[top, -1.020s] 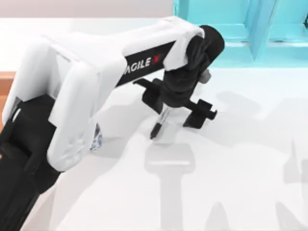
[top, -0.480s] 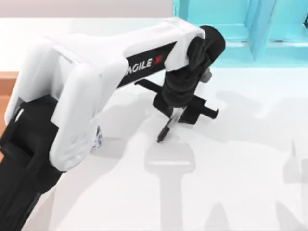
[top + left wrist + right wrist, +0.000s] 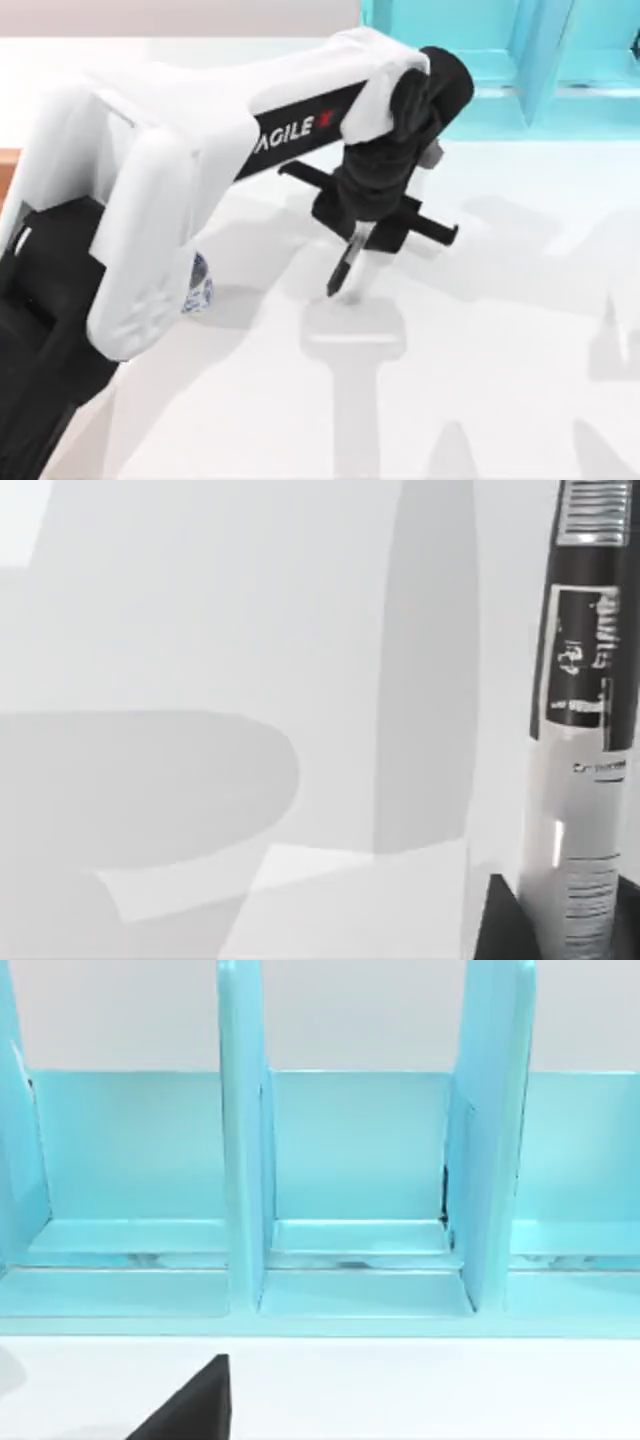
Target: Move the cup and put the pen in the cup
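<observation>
Gripping the pen (image 3: 346, 262) near its top, the left hand (image 3: 366, 232) hangs over the white tabletop (image 3: 500, 350) mid-frame, pen tip slanting down-left. The cup (image 3: 197, 285) peeks out beside the arm at left. Turquoise shelf dividers (image 3: 245, 1160) stand along the back edge.

Cup (image 3: 198, 285) mostly hidden under left arm (image 3: 150, 200) (perhaps upright).

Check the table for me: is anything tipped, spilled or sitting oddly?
Nothing stands out. The left gripper holds the pen clear of the table, tip slanting down. The cup sits partly hidden under the left arm, no spill seen.
</observation>
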